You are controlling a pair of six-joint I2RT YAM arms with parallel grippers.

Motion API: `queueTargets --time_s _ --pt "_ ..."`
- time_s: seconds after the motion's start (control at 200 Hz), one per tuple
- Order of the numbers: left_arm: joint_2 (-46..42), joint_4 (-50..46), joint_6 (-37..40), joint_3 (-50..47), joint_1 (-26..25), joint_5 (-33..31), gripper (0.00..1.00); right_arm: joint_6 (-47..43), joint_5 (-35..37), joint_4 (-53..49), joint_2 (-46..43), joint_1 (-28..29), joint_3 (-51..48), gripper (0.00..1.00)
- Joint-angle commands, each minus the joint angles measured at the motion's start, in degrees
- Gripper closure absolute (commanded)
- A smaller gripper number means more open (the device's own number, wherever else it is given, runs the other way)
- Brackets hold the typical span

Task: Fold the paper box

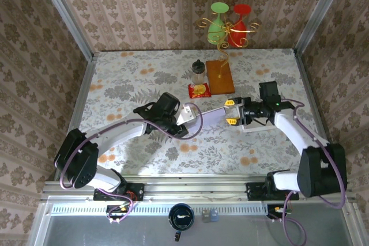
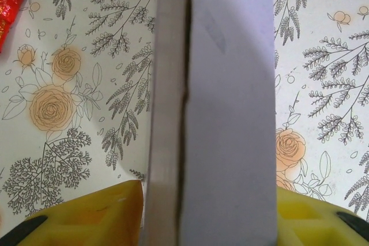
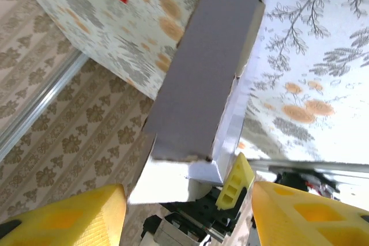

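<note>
First, from bases at the near edge of a floral-patterned table [image 1: 132, 73], two robot arms reach inward and meet over its middle. Between them is the paper box [image 1: 210, 113], a long narrow form running left to right, apparently lifted clear of the surface.

The left gripper [image 2: 209, 200] has its yellow fingers pressed against both sides of the box near its left end, holding it. This likely steadies the box so the other arm can work on it. The right gripper [image 1: 232, 112] is spread wide around the right end, with gaps on either side and nothing held, probably poised to press a panel or flap into place.

The box is pale grey-lilac card with a whiter edge. A dark seam runs along its length where two panels meet, and loose-looking white flaps show at its left end.

Farther back stand a red packet [image 1: 199, 90], a small jar [image 1: 198, 72], a wooden board [image 1: 221, 76] and a gold stand [image 1: 229, 27] bearing green and red glasses, well apart from the work.
</note>
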Motion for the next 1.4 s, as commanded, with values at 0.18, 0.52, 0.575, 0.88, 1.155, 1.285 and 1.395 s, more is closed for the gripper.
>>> queueTargets --time_s 0.18,0.52,0.575,0.88,1.155,1.285,1.395 --pt "-0.1 -2.6 -3.8 1.1 1.9 3.8 0.52 -6.4 31.5 -4.7 -20.6 10.0 -4.9 0.49" --pt "1.3 -4.0 -3.6 3.1 3.4 5.5 0.5 -3.0 41.4 9.6 -12.3 25.9 -5.3 0.49" --pt "1.5 -4.1 -3.6 3.4 3.4 5.6 0.51 -3.5 40.9 9.9 -10.0 26.3 -4.2 0.5" --pt "2.7 -4.6 -3.1 4.8 3.4 5.8 0.5 -3.3 41.1 13.7 -3.7 27.0 -2.5 0.52" --pt "3.6 -4.8 -2.7 6.3 3.4 5.8 0.49 -1.9 40.7 14.7 0.0 27.0 -3.3 0.59" --pt "3.8 -4.8 -2.3 7.0 3.2 5.7 0.49 -1.0 41.2 12.3 0.9 27.0 -2.9 0.63" --pt "4.2 -5.2 -1.9 7.5 2.7 5.3 0.48 -0.3 41.2 10.4 1.5 27.1 -2.7 0.66"
